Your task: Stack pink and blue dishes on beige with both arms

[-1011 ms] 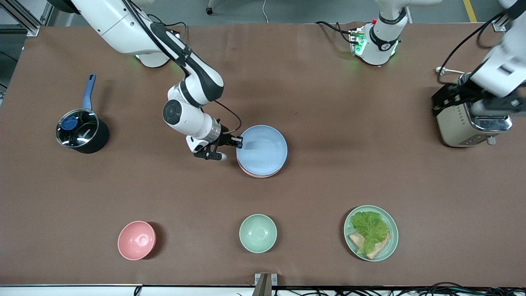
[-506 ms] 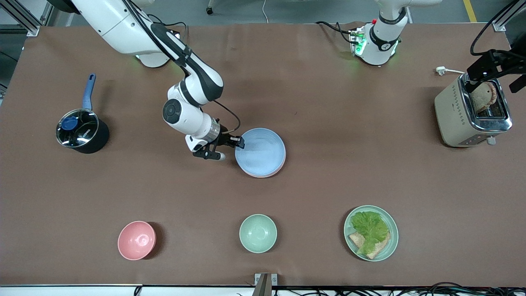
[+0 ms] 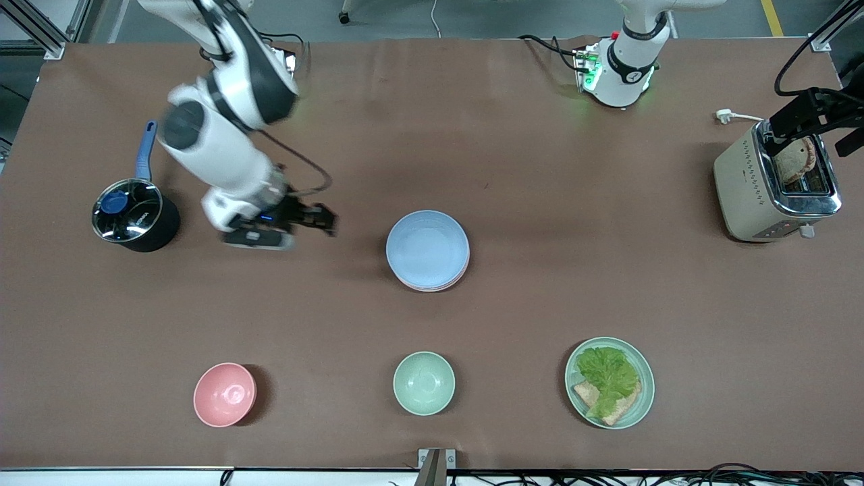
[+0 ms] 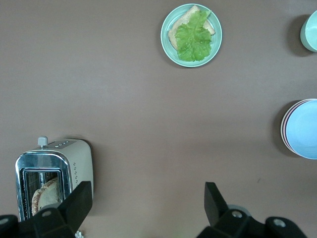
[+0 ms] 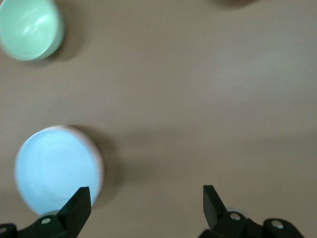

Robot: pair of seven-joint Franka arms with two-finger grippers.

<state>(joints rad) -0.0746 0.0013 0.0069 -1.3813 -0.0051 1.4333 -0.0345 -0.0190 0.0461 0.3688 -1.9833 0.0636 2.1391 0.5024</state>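
Observation:
The pale blue plate [image 3: 427, 248] lies on top of a stack in the middle of the table, also seen in the left wrist view [image 4: 302, 129] and the right wrist view [image 5: 57, 168]. The pink plate's rim [image 3: 432, 287] peeks out under it. The beige plate is hidden beneath them. My right gripper [image 3: 314, 219] hangs open and empty over bare table between the stack and the pot; its view [image 5: 146, 201] shows nothing between the fingers. My left gripper [image 3: 817, 128] is open over the toaster, holding nothing [image 4: 147, 198].
A toaster [image 3: 776, 185] with bread stands at the left arm's end. A black pot [image 3: 135, 216] with a blue handle is at the right arm's end. Nearer the front camera are a pink bowl [image 3: 225, 394], a mint bowl [image 3: 424, 383] and a green plate [image 3: 640, 408] with lettuce.
My right gripper let go of the blue plate's rim and drew away toward the pot. The blue plate settled on the stack. The left arm cleared off the toaster early on.

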